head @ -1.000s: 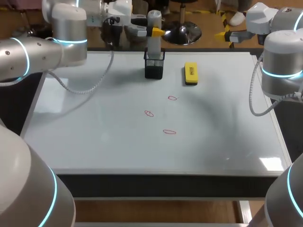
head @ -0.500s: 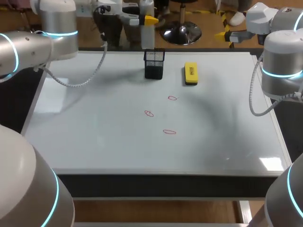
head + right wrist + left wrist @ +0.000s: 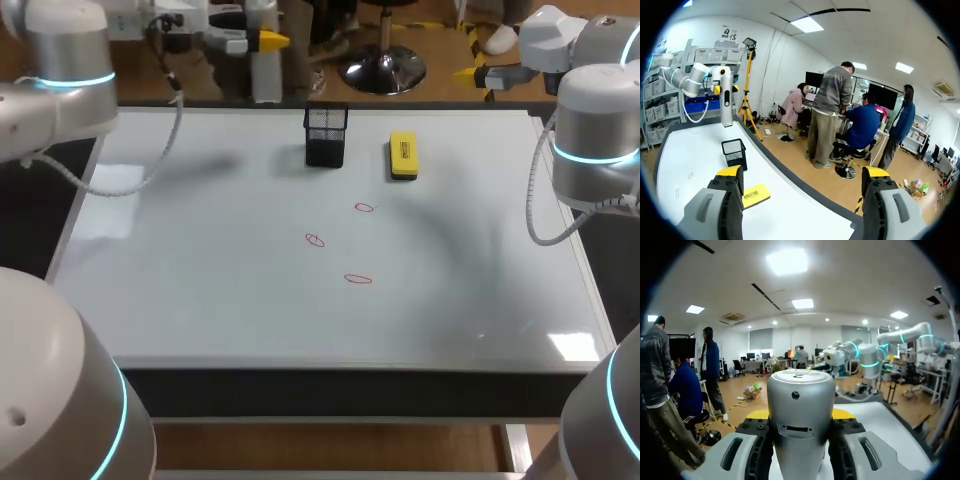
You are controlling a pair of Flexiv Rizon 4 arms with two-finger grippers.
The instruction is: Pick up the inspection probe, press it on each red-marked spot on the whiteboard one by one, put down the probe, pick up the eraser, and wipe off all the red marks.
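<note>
Three red marks (image 3: pixel 358 279) are drawn mid-whiteboard (image 3: pixel 200 300). Further back, the yellow eraser (image 3: pixel 403 156) is parked beside the black mesh cup (image 3: pixel 326 135). At the far edge, the probe (image 3: pixel 265 70) is clamped upright in the left gripper (image 3: pixel 265 42). The right gripper (image 3: pixel 802 175) is spread wide, nothing held.

white whiteboard (image 3: pixel 200 290) with three red outlined marks (image 3: pixel 358 279); far on it a black mesh holder (image 3: pixel 326 138) and a yellow eraser (image 3: pixel 403 157) with dark label; pale grey probe (image 3: pixel 265 75); left end effector (image 3: pixel 266 42) and right end effector (image 3: pixel 802 172) grey, yellow-tipped; arms (image 3: pixel 590 130) banded cyan
</note>
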